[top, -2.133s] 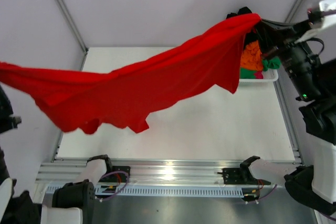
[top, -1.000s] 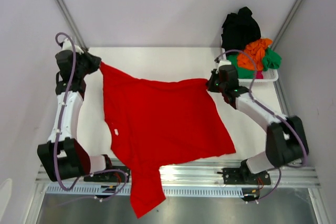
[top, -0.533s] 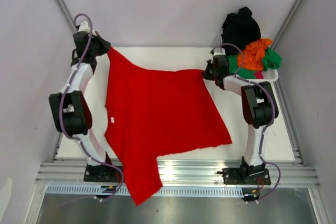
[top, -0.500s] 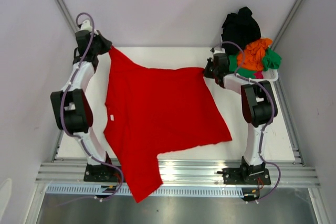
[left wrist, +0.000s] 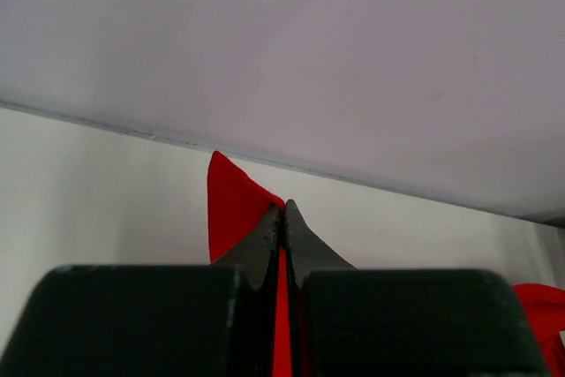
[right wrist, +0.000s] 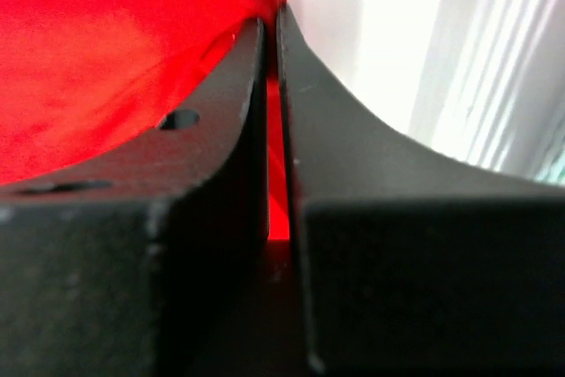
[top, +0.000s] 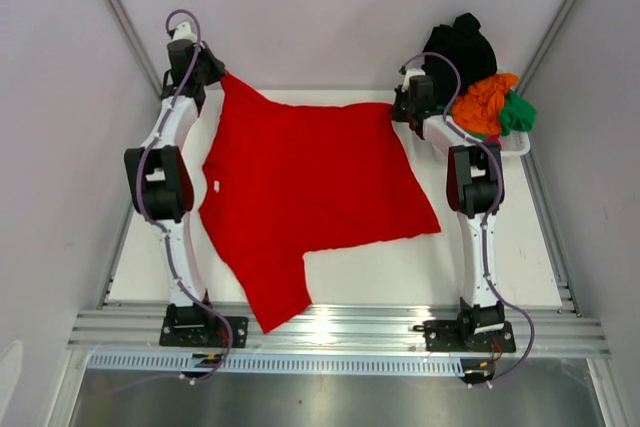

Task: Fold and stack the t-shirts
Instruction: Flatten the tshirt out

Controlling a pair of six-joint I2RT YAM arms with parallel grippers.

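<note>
The red t-shirt (top: 310,187) lies spread across the white table (top: 490,257), its far edge pulled between both arms near the back wall (top: 320,17), and one sleeve trails toward the near edge, its tip reaching the metal rail (top: 350,325). The left gripper (top: 213,74) is clamped on the shirt's far left corner; from the wrist, red cloth shows pinched between its closed fingers (left wrist: 265,240). The right gripper (top: 401,107) is closed on the far right corner, cloth showing in the narrow slit between its fingers (right wrist: 221,103). Just beside the right arm sits the white basket (top: 505,151), heaped with a black shirt (top: 460,52), an orange one (top: 485,102) and a green one (top: 518,112); the arm crowds its left end.
</note>
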